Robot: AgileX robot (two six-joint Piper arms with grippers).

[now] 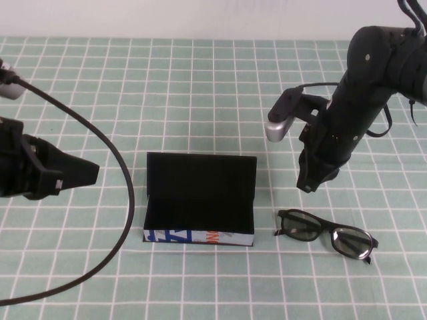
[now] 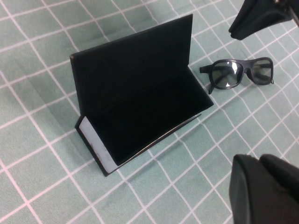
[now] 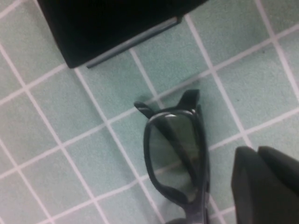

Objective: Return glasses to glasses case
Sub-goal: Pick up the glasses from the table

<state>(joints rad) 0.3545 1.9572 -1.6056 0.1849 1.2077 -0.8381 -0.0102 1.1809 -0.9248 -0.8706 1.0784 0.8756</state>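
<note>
The black glasses (image 1: 327, 233) lie folded on the green checked cloth, just right of the case; they also show in the left wrist view (image 2: 238, 74) and the right wrist view (image 3: 180, 158). The glasses case (image 1: 200, 200) stands open in the middle, lid upright at the back, its printed blue, white and orange front facing me; it shows in the left wrist view (image 2: 140, 88) too. My right gripper (image 1: 312, 181) hangs shut and empty above the cloth, just behind the glasses. My left gripper (image 1: 87, 172) is shut and empty, well left of the case.
The green checked cloth (image 1: 200, 93) covers the whole table. A black cable (image 1: 120, 180) from the left arm loops over the cloth left of the case.
</note>
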